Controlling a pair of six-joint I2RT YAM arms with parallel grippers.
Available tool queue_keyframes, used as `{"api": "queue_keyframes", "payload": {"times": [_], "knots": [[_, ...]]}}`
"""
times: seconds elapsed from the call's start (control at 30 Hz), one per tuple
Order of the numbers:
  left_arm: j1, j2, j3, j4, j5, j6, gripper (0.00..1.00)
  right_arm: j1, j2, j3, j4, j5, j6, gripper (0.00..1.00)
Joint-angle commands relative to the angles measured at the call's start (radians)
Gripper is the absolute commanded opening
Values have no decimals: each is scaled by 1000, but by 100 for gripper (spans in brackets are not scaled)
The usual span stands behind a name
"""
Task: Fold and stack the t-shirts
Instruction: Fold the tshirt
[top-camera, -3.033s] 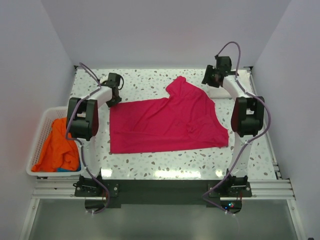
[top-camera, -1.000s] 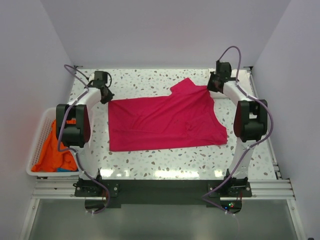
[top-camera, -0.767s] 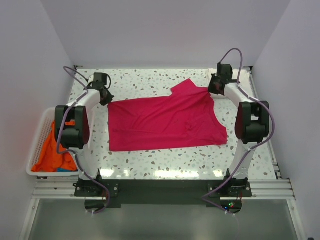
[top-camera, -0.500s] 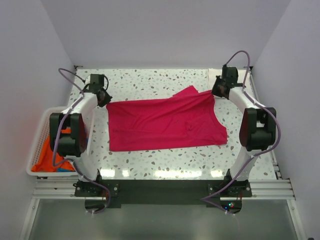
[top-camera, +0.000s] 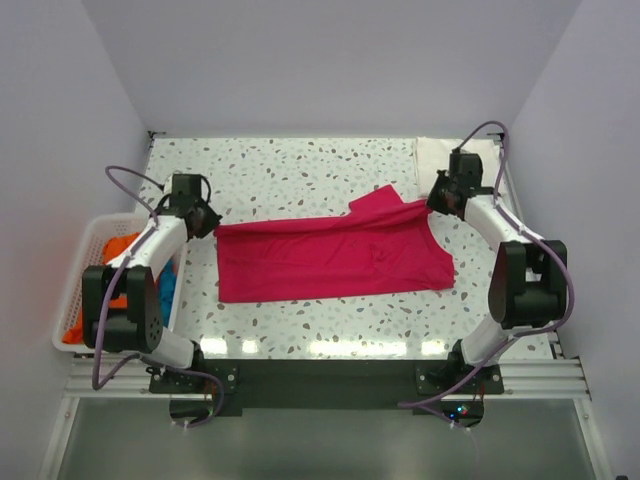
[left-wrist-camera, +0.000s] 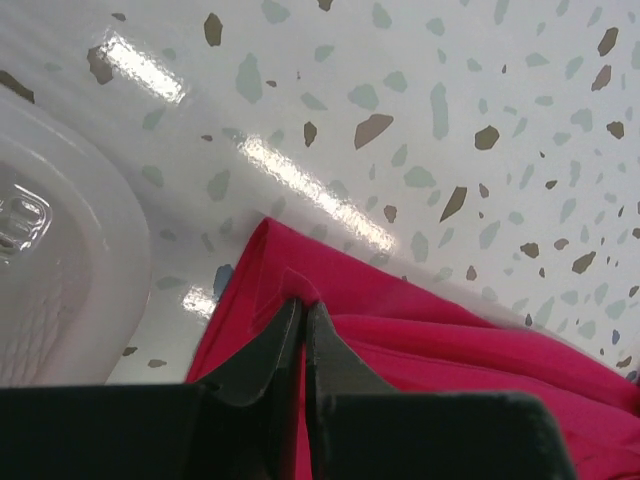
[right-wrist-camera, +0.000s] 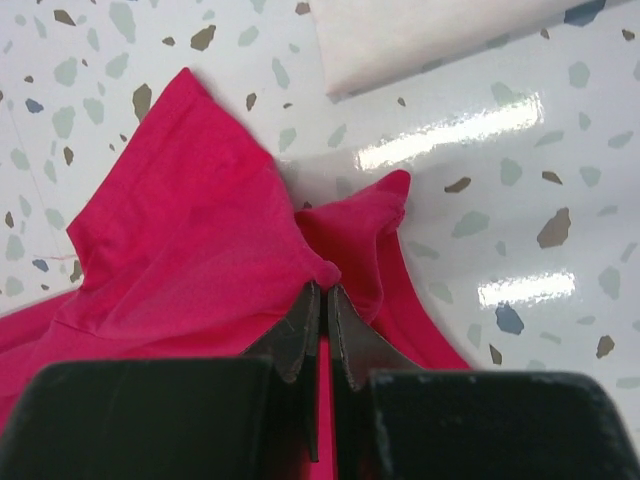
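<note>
A magenta-pink t-shirt (top-camera: 330, 258) lies spread across the middle of the table, its far edge doubled over toward the front. My left gripper (top-camera: 207, 222) is shut on the shirt's far left corner (left-wrist-camera: 300, 290). My right gripper (top-camera: 436, 199) is shut on the far right corner (right-wrist-camera: 325, 278), beside a loose sleeve (right-wrist-camera: 180, 180). A folded white t-shirt (top-camera: 438, 154) lies at the far right and shows in the right wrist view (right-wrist-camera: 420, 35). An orange t-shirt (top-camera: 112, 252) and a blue one (top-camera: 167, 287) lie in the basket.
A white slotted plastic basket (top-camera: 75, 285) hangs off the table's left edge; its rim shows in the left wrist view (left-wrist-camera: 70, 250). White walls close the table's back and sides. Speckled tabletop (top-camera: 300, 170) shows behind the shirt.
Both grippers have pulled the shirt's far edge toward the front, folding it over itself. The pink shape has become shorter front to back. The left arm now covers much of the basket.
</note>
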Motion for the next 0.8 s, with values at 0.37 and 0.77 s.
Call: {"api": "queue_keyframes", "payload": {"times": [0.37, 0.77], "knots": [[8, -199, -281, 63, 70, -18, 0, -4, -168, -243, 35, 16, 56, 4], [2, -219, -145, 70, 68, 69, 61, 33, -129, -40, -33, 22, -20, 55]]}}
